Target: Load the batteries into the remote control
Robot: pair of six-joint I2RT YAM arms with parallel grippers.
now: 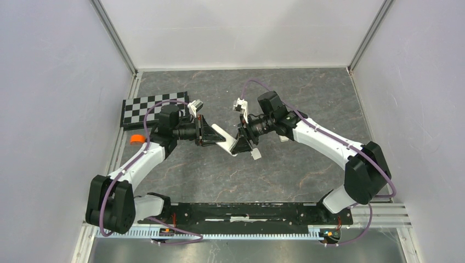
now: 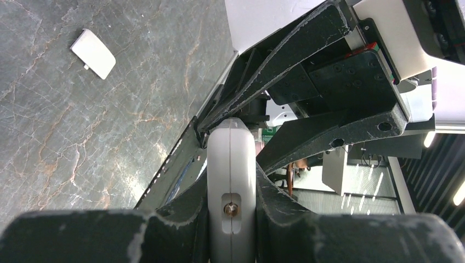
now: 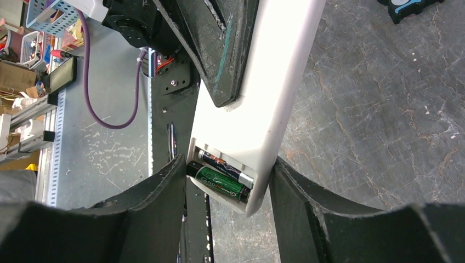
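Two batteries (image 3: 222, 178) are sitting in the remote control (image 3: 274, 93), the jaws of the left gripper (image 2: 231, 192) clamping it, the right gripper (image 3: 227, 186) straddling it with unclear grip, the battery cover (image 2: 93, 53) lying apart.

Robotics lab cell: white panels (image 1: 241, 33) enclosing marble-look tabletop (image 1: 307, 98), checkerboard calibration board (image 1: 155, 109) lying back left, aluminium rail (image 1: 386, 215) running along near edge, purple cable (image 3: 86, 71) trailing, blue basket (image 3: 55, 12) sitting beyond.

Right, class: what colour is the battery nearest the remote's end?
The end battery in the remote control is dark green with pale lettering; right wrist view shows it best.
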